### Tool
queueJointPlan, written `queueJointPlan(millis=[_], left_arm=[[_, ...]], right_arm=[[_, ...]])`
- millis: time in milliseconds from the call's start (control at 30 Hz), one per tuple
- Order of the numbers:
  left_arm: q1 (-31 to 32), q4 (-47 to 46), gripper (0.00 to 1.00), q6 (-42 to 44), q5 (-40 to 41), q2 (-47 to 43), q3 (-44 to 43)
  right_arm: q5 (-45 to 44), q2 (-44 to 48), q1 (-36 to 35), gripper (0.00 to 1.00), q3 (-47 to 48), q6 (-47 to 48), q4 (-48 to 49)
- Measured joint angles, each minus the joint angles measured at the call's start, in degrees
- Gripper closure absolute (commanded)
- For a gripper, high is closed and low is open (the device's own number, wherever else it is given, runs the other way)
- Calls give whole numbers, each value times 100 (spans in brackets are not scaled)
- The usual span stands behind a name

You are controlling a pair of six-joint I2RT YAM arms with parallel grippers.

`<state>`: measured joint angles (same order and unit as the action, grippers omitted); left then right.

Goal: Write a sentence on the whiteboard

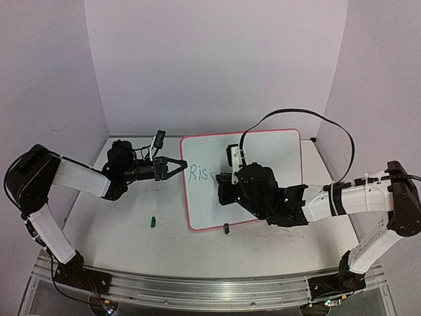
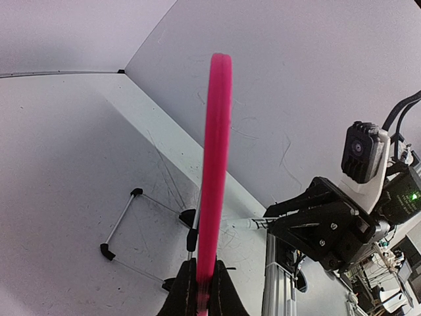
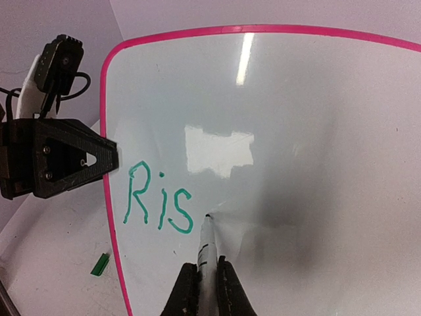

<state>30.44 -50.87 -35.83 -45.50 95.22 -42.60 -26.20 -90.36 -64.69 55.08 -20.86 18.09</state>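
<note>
Locate the whiteboard [image 1: 276,148] at the middle of the table [image 1: 118,243], between the two arms.

1. Left gripper [image 2: 202,289]: clenched on the pink frame [image 2: 214,164] at the board's left edge, so that the board is braced.
2. Right gripper [image 3: 205,286]: clenched on a marker [image 3: 205,247]. The marker tip touches the board surface just right of the green letters "Ris" [image 3: 158,204].
3. A green cap [image 1: 152,222] lies on the table, left of the board's near left corner and apart from it.

Progress: only three letters stand on the board, close to its left edge at about mid-height. The rest of the surface to the right, far and near, is blank. Judge the task as early, since a word fragment is not yet a sentence. Left to do: finish this word, then add further words rightward, where you have ample blank surface. Both grips look necessary throughout.
</note>
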Motion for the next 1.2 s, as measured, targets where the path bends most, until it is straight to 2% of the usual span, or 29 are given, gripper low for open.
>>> queueJointPlan(millis=[1200], left_arm=[[0,11,100,0,7,-2,1]], right_arm=[[-372,-130,7,100,139,-220,33]])
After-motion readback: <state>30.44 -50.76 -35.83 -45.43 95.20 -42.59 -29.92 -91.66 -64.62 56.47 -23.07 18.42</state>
